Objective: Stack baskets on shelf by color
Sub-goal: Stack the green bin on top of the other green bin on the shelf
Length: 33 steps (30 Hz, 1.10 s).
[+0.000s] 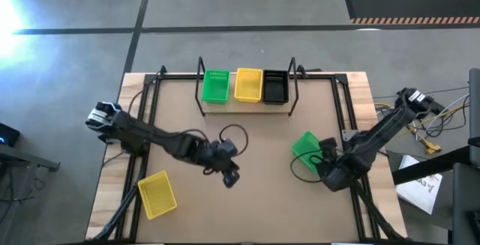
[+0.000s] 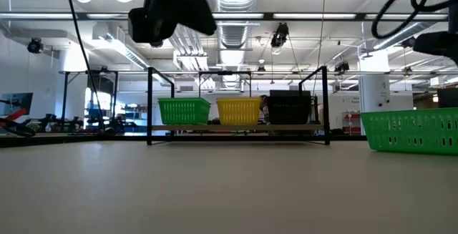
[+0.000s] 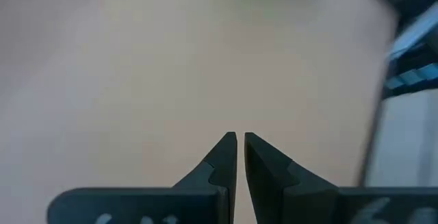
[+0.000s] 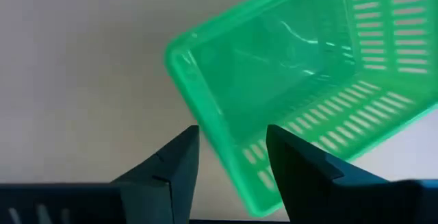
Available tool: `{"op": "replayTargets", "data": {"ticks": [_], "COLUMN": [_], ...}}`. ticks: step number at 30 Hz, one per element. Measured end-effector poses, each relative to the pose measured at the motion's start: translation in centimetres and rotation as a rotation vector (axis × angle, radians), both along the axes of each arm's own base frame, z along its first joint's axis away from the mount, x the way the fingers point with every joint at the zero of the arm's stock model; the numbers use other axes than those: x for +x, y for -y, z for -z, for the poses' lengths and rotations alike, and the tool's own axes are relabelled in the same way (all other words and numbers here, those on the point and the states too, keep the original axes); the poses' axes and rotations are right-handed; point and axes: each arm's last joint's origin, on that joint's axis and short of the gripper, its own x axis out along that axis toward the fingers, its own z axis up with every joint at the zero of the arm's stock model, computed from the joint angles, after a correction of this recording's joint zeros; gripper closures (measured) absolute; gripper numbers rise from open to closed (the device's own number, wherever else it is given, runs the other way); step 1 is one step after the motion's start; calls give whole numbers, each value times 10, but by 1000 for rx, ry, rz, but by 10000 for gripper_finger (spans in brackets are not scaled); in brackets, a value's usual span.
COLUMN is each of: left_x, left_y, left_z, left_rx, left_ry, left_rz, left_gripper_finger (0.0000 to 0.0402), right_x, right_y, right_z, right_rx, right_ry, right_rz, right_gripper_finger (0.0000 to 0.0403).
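The shelf (image 1: 241, 106) stands at the table's far edge with a green basket (image 1: 215, 85), a yellow basket (image 1: 248, 85) and a black basket (image 1: 275, 87) in a row on its board (image 2: 236, 128). Another green basket (image 1: 305, 145) sits on the table's right side, and my right gripper (image 4: 233, 157) is open at its near end, one finger on each side of its end wall (image 4: 229, 138). A yellow basket (image 1: 156, 194) rests on the table near the left front. My left gripper (image 3: 240, 142) is shut and empty, raised above the table's middle (image 1: 229, 174). My right gripper comes at the green basket's near end wall (image 4: 229, 138) from above, one finger (image 4: 179, 161) outside it and the other finger (image 4: 295, 162) over the basket's inside. The wall lies askew between them, and I cannot tell whether either finger touches it. The basket rests on the table (image 2: 411, 131).
Black wire uprights (image 2: 150, 105) (image 2: 325, 104) close both ends of the shelf. A loop of cable (image 1: 234, 133) hangs off the left arm above the middle of the table. Bare tabletop (image 1: 262, 200) stretches between the two loose baskets.
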Motion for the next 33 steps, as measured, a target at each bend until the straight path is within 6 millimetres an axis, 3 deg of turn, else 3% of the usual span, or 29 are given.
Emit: {"op": "replayTargets", "data": {"ticks": [6,11,13,18,21,26,29,33], "left_x": [-1,-3,-2,0,4,8,11,12], "left_y": [22,21,20,17,12,-3,-13,-16], "left_z": [14,11,8,-6,-18,-38,-49,-57], "left_rx": [-80,-45,-11,115,243,435,530,779], "left_ry": [134,171,184,227,264,297,320,375], "left_rz": [-47,-78,-64,17,104,311,533,824], "left_gripper_finger": [389,389,389,389,389,382,358,301], "right_x": [4,11,16,37,51,72,87,109], "right_y": [-4,-10,-15,-30,-38,-49,-55,-63], "right_z": [16,21,17,-11,-32,-60,-70,-73], "right_rx": [-62,-27,-1,111,151,103,62,14], "right_ry": [-71,-72,-41,95,170,219,229,197], "right_rz": [-52,-54,-56,-71,-203,-571,-724,-834], "right_gripper_finger": [261,342,379,392,393,393,394,394]}}
